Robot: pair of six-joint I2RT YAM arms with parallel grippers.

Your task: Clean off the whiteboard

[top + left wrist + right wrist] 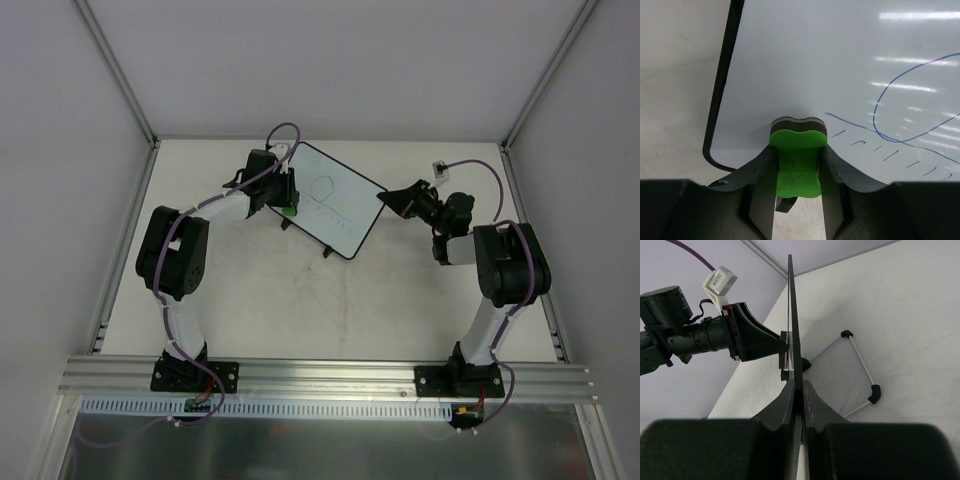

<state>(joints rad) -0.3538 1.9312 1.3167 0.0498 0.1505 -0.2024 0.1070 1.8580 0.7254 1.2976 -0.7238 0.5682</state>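
left claw (798, 150) clamped, right claw (796, 388) pinched (arms bent inward)

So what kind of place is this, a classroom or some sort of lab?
Most likely a robotics lab test cell: a white table boxed in by plain white panels on metal framing, with a left arm and a right arm bolted to an aluminium rail.

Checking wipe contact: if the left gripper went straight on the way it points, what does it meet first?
The whiteboard face. The left gripper holds a green eraser whose dark felt end looks to be against the board, just left of the blue drawing; actual contact is hard to confirm.
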